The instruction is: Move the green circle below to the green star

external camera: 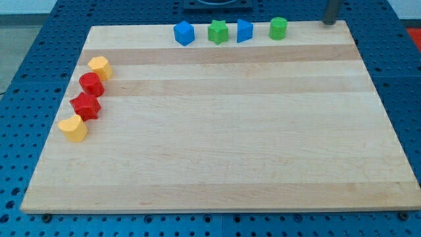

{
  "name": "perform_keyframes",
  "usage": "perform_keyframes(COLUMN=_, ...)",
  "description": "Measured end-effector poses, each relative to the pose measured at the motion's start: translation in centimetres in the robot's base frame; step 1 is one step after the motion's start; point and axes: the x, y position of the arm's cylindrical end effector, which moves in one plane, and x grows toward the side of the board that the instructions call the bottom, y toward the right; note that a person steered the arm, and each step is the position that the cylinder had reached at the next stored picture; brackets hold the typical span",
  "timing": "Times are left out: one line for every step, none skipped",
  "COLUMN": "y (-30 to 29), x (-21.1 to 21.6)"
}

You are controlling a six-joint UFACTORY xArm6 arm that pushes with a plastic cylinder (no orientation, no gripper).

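We log a pale wooden board [223,131] on the blue pegboard bench [26,59]. Top edge: blue cube [184,33], green star [218,31], blue triangle [245,30], green circle [278,28]. View's left: yellow block [99,67], red block [91,84], red star [86,106], yellow heart [73,128].

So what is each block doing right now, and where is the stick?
Green circle: top edge, alone, untouched.
Green star: between the two blue blocks.
Blue cube: left of the star.
Blue triangle block: right of the star.
Yellow block: top of the left column.
Two red blocks: middle of it.
Yellow heart: bottom of it.
My tip: right of the circle, apart.
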Motion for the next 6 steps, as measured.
perform_keyframes(y=-2.4, x=0.0)
perform_keyframes(y=-6.7, x=0.0)
perform_keyframes(y=-8.2, x=0.9)
perform_keyframes(y=-10.5, x=3.6)
perform_keyframes(y=-13.3, x=5.8)
perform_keyframes(y=-16.4, x=6.6)
